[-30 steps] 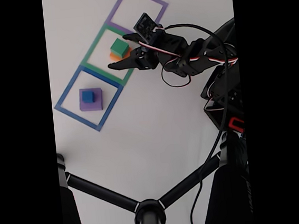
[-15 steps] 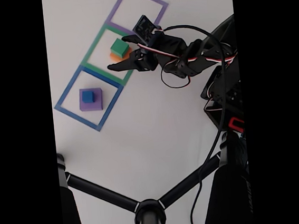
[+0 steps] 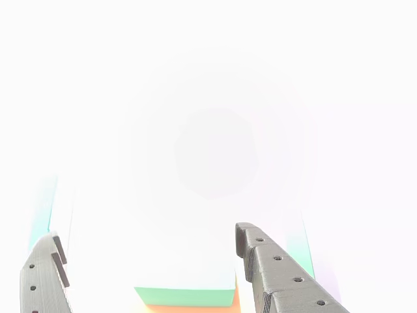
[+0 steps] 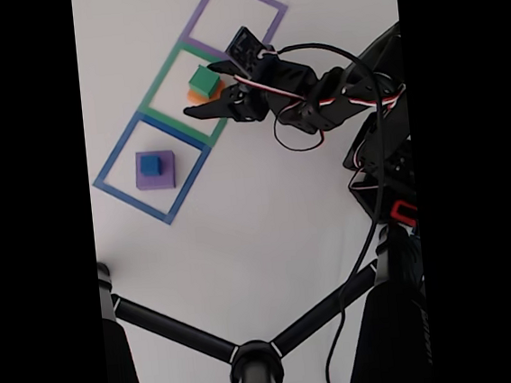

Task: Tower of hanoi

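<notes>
While open and level with the stack, gripper [image 4: 199, 90] frames green cube [image 4: 203, 80] from the right in the fixed view: one finger along the cube's upper right side, the other reaching low and left of orange block [image 4: 194, 98]. No contact visible; jaws wide apart, holding nothing.

Green cube atop orange block, inside green square [image 4: 156, 80], the middle of three taped outlines. Blue cube [image 4: 150, 164] atop purple block [image 4: 166, 172], inside blue square [image 4: 108, 166] at lower left. Purple square [image 4: 269, 25] at upper right, nothing on it.

Washed out almost to white in the other view, yet fingers [image 3: 277, 270] at both lower corners, with green cube [image 3: 186, 297] between them at the bottom edge and an orange sliver beneath.

Step in hand, by judgement: reach on the green cube, probably to lift it off the orange block and carry it to another square. Next move calls for a little more advance so the pads sit at the cube's sides, above the orange block, then a squeeze and a straight lift. Too low a closure likely to catch the wider block beneath as well.

No real long axis on the cube: near equal on all sides. Edges roughly parallel to the tape, so turned diagonally in the fixed view, a corner toward the picture's top. Best grip across two opposite flat faces, not corners. Finger alignment to those faces hard to judge.
</notes>
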Tool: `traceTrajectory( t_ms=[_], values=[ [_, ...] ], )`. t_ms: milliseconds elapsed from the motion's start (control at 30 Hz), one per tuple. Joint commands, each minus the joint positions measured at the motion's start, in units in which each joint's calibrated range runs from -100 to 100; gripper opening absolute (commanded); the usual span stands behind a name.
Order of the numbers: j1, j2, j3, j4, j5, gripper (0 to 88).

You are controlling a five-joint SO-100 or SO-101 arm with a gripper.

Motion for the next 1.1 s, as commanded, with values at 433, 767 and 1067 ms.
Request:
traceTrajectory(
  t_ms=[433, 767, 1067],
  values=[
    [-0.7, -0.3, -2.4, -1.5, 0.4, 19.7],
    [-0.6, 0.0, -2.6, -1.5, 0.4, 16.0],
    [-0.6, 0.3, -3.0, -1.5, 0.4, 13.5]
  ],
)
